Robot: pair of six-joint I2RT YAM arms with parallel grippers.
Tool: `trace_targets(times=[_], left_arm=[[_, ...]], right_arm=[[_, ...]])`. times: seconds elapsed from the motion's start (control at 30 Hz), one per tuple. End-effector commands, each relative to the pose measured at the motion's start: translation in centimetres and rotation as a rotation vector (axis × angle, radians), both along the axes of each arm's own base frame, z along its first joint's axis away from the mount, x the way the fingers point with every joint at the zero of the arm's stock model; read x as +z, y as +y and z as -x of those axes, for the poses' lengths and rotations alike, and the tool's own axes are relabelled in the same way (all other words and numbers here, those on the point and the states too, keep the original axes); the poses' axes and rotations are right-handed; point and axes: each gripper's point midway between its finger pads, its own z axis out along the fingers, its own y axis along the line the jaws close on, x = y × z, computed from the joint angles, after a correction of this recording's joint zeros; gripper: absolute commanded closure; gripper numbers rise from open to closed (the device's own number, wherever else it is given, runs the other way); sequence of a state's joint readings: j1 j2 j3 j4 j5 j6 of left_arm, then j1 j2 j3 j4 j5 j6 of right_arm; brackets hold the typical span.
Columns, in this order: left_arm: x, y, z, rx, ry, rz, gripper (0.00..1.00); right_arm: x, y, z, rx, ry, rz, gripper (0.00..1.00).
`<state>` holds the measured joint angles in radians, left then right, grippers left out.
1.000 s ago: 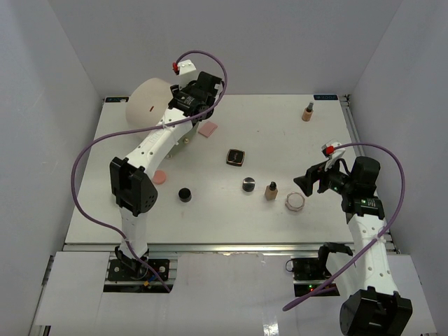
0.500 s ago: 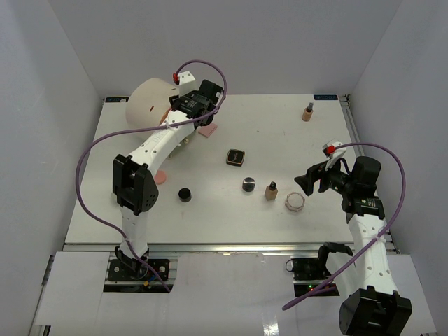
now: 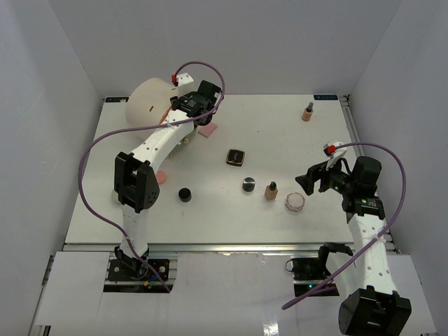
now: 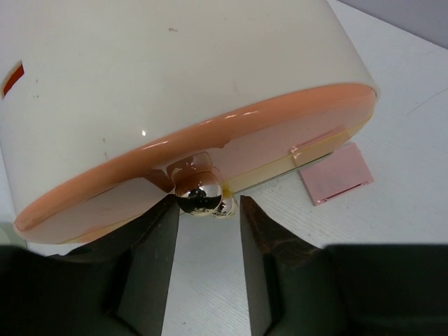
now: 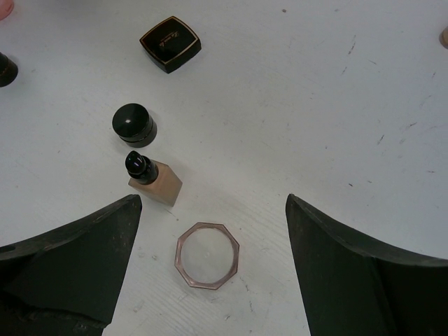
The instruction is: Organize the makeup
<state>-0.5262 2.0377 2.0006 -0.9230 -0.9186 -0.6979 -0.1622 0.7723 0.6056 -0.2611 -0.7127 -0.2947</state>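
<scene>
The makeup is spread over the white table [image 3: 280, 133]: a tan bottle [image 3: 271, 190], a second one far back [image 3: 307, 112], two black round jars [image 3: 248, 184] [image 3: 185, 194], a black-gold compact [image 3: 236, 157], a clear jar [image 3: 295, 202], and pink pads [image 3: 207, 129] [image 3: 160, 176]. My left gripper [image 4: 208, 206] is open at the cream cylinder [image 4: 175, 77], with its jaws either side of the chrome drawer knob [image 4: 199, 196]. The left finger touches the knob and the right one stands just off it. My right gripper [image 5: 212, 203] hangs open over the clear jar [image 5: 207, 255].
The cream cylinder [image 3: 147, 101] lies at the back left corner with its orange drawer front [image 4: 210, 133] facing my left gripper. A pink square pad [image 4: 336, 173] lies just right of it. Grey walls enclose the table on three sides.
My left gripper has moved down at the cylinder, and its jaws narrowed a little round the knob. The right arm has not moved.
</scene>
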Motion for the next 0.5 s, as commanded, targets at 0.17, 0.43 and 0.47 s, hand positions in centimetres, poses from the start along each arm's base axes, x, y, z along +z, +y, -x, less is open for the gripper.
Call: trace_targets(times=[0.17,0.43,0.47], left_arm=[[2.2,0.4,0.2,0.006,-0.052,0.030,0.68],[2.5,-0.6,1.2,-0.034,-0.049,0.103,0.82],[2.5,-0.9,1.4,-0.044,-0.048,0.117,0.84]], right_arm=[[0.3,-0.2,-0.4,-0.007,-0.024,0.000,0.10],[0.3,-0.2,-0.3,-0.005,-0.025,-0.001,0.10],[0.3,-0.2,-0.3,-0.005,-0.024,-0.001,0.10]])
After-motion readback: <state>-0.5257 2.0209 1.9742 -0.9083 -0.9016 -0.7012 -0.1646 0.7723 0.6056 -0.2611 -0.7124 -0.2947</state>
